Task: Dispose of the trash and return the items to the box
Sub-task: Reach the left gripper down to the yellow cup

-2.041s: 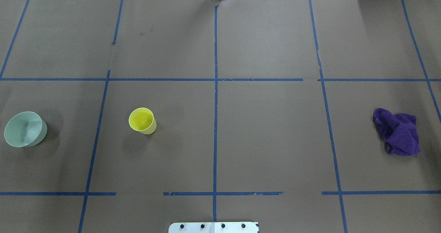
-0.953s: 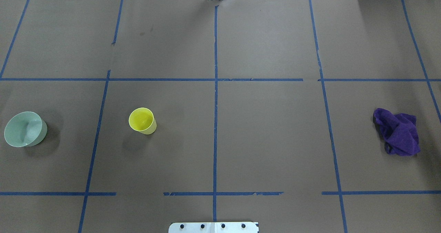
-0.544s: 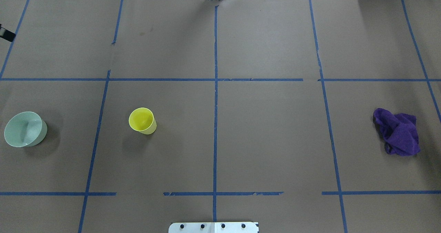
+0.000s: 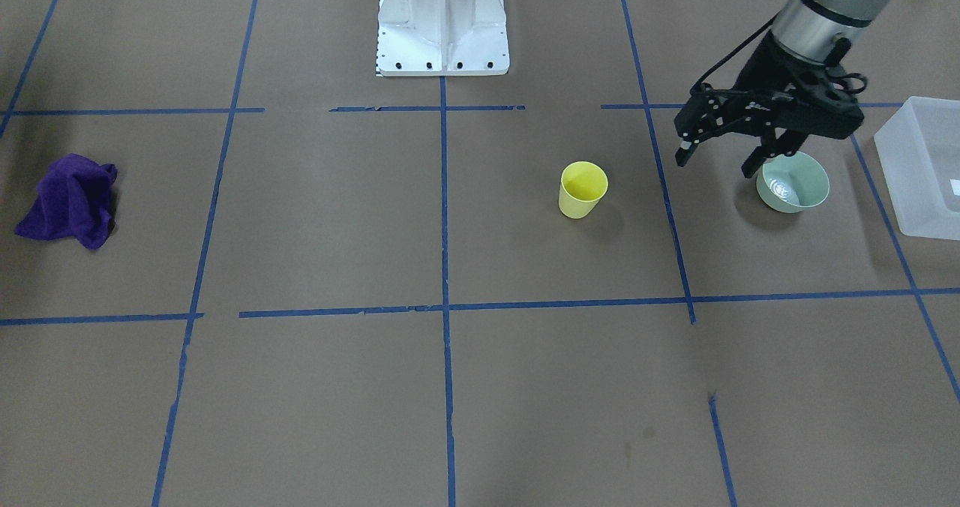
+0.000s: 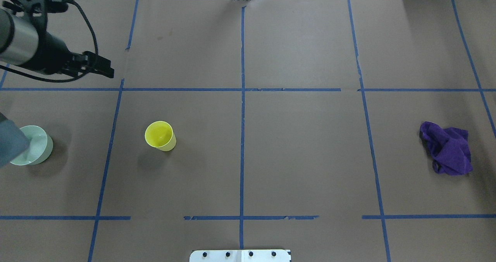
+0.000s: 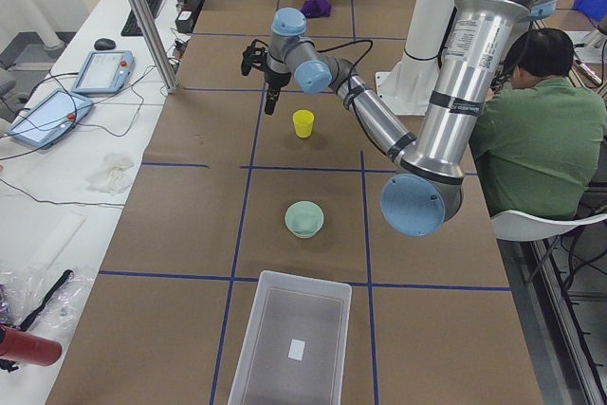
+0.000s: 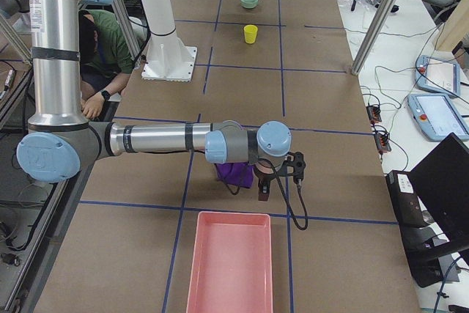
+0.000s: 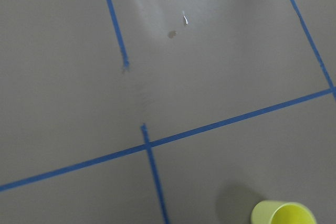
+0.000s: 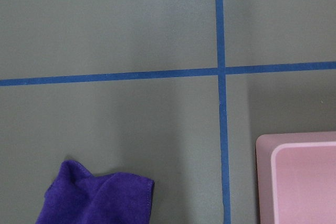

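The yellow cup (image 5: pixel 159 135) stands upright on the brown table, also in the front view (image 4: pixel 583 189) and the left wrist view (image 8: pixel 283 214). The mint-green bowl (image 5: pixel 37 150) sits at the table's left, also in the front view (image 4: pixel 793 183). The frosted white box (image 4: pixel 926 169) stands beyond the bowl at the table's end (image 6: pixel 289 348). My left gripper (image 4: pixel 716 163) is open and empty, hanging above the table beside the bowl; it also shows overhead (image 5: pixel 102 66). My right gripper (image 7: pixel 265 188) shows only in the right side view, over the purple cloth; it is open and empty.
A crumpled purple cloth (image 5: pixel 447 151) lies at the table's right side, also in the right wrist view (image 9: pixel 97 195). A pink tray (image 7: pixel 227 262) stands at that end of the table. Blue tape lines grid the table. The robot's base plate (image 4: pixel 442 34) is at the near middle edge.
My left arm has come into the overhead view from the left and now partly covers the bowl. The cup, bowl and cloth have not moved.
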Controlling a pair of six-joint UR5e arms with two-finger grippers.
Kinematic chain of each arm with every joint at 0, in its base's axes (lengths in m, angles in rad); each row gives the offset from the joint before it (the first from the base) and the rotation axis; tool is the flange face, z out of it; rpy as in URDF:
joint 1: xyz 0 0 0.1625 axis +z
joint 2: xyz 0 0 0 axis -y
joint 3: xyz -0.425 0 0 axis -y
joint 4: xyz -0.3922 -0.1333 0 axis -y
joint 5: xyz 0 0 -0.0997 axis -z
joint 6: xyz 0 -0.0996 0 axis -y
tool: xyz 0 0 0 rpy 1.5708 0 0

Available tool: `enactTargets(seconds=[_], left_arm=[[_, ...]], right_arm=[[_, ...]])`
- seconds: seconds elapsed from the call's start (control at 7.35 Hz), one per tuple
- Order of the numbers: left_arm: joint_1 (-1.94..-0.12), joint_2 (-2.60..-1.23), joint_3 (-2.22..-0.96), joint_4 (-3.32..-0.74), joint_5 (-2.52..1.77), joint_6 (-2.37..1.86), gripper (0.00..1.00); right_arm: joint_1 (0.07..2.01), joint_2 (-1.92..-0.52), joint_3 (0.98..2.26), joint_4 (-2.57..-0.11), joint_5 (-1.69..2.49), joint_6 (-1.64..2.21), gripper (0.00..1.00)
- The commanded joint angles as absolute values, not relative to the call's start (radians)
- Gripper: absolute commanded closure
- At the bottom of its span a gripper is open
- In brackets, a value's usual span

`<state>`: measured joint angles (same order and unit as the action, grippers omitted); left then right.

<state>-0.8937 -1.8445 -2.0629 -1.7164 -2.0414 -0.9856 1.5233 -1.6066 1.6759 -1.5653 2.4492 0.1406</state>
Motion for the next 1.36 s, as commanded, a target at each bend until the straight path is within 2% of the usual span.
enactTargets(seconds=[0.0, 0.54, 0.95, 1.22], left_arm=[[-0.693, -1.847, -2.059, -1.746, -1.881, -1.216, 0.0], [-0.637, -1.888, -1.875, -1.764, -1.887, -1.223, 0.0], [-0.6, -1.89, -1.868, -1.769, -1.893, -1.218, 0.02], [-0.581, -1.888, -1.853, -1.77, -1.893, -1.218, 0.21]], right_arm=[[1.523, -1.608, 1.686, -1.565, 2.45, 0.14, 0.0], [1.523, -1.617, 1.68, -1.499, 2.45, 0.15, 0.0], [1.523, -1.618, 1.683, -1.499, 2.451, 0.153, 0.0], [1.523, -1.62, 1.686, -1.497, 2.451, 0.153, 0.0]])
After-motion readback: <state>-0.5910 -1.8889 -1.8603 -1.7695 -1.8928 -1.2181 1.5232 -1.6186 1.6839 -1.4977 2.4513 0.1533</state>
